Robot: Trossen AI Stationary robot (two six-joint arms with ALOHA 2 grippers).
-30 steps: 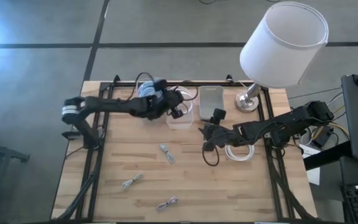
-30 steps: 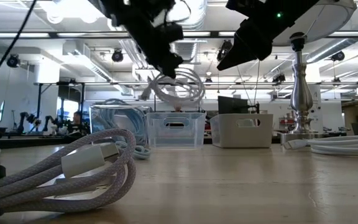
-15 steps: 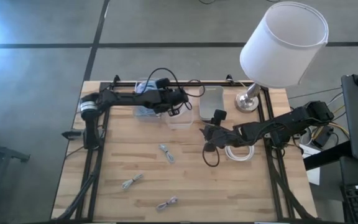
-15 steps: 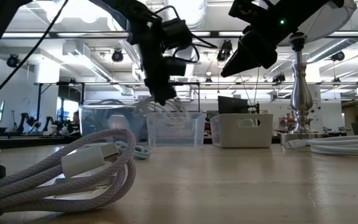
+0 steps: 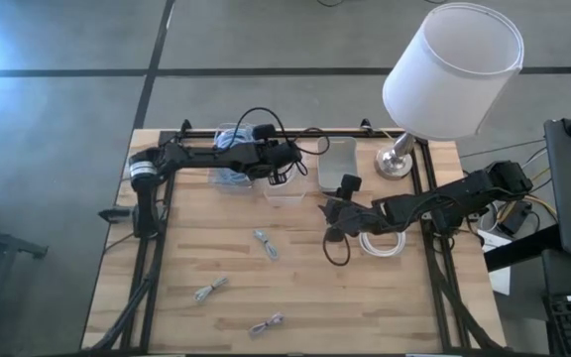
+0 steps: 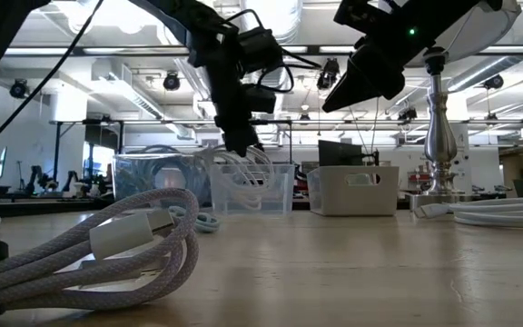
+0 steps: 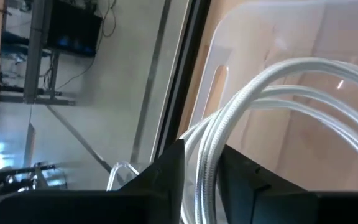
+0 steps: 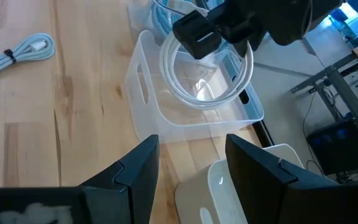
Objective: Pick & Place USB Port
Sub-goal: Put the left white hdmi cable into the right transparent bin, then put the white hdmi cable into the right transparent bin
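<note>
A white cable coil [image 8: 207, 78] is being lowered into the clear bin [image 8: 148, 112] at the table's far edge by the left gripper [image 5: 284, 159]. In the left wrist view the cable is seen running between the fingers [image 7: 166, 177], which look slightly parted around it; whether it is still gripped cannot be told. The coil is hanging directly below the gripper, its loop lying partly inside the bin walls. The left arm is being held stretched across the far edge. The right gripper [image 5: 331, 210] is being held partly open and empty, nearby, above mid-table.
</note>
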